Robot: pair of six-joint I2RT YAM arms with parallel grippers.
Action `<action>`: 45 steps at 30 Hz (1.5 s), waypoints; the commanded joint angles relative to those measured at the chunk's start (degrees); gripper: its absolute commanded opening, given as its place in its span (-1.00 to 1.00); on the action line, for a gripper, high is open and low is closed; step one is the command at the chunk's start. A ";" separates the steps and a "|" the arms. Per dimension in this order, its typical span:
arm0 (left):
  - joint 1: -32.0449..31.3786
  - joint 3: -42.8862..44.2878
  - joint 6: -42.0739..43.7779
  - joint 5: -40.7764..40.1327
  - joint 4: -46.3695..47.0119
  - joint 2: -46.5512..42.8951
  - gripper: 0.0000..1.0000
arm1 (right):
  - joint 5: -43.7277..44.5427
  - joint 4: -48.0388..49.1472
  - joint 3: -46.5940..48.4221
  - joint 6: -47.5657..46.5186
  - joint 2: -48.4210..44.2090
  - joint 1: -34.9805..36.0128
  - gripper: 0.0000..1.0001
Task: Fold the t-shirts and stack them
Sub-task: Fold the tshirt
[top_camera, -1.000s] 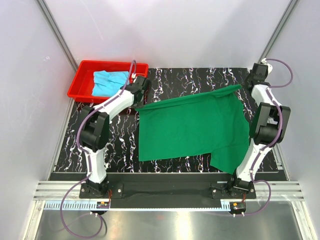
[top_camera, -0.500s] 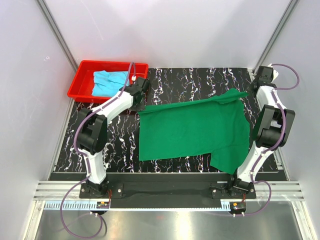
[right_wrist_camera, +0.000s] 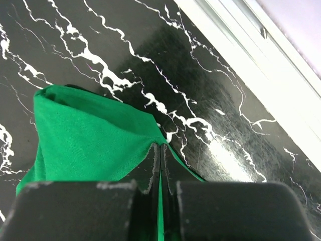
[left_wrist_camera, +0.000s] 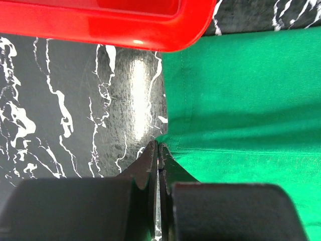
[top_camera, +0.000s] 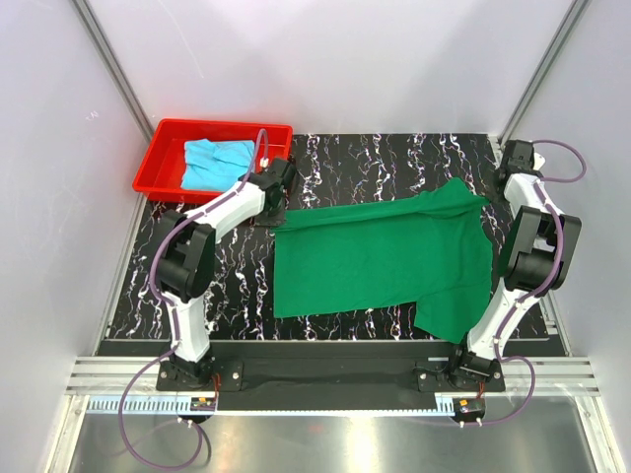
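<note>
The dark green t-shirt (top_camera: 385, 258) lies spread across the black marbled table (top_camera: 375, 158), with a flap hanging toward the near right. My left gripper (top_camera: 280, 211) is shut on its far left corner, and in the left wrist view the jaws (left_wrist_camera: 158, 146) pinch the green cloth (left_wrist_camera: 241, 100) just above the table. My right gripper (top_camera: 490, 194) is shut on the far right corner; its tips (right_wrist_camera: 160, 146) clamp a raised fold of green cloth (right_wrist_camera: 85, 135). The light cyan-blue t-shirt (top_camera: 212, 163) lies crumpled in the red tray (top_camera: 158, 148).
The red tray's rim (left_wrist_camera: 100, 25) sits close beyond my left gripper. A white frame rail (right_wrist_camera: 251, 55) runs along the table's right edge near my right gripper. Grey walls enclose the table on three sides.
My right gripper has carried the shirt's far right corner toward the near side and lower. The left gripper shifted slightly toward the near side. The shirt's far edge now lies lower and slacker.
</note>
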 commanded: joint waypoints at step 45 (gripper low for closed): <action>4.40 2.22 1.11 16.53 6.88 7.63 0.36 | -28.31 -5.70 29.67 -3.86 24.53 -2.54 0.49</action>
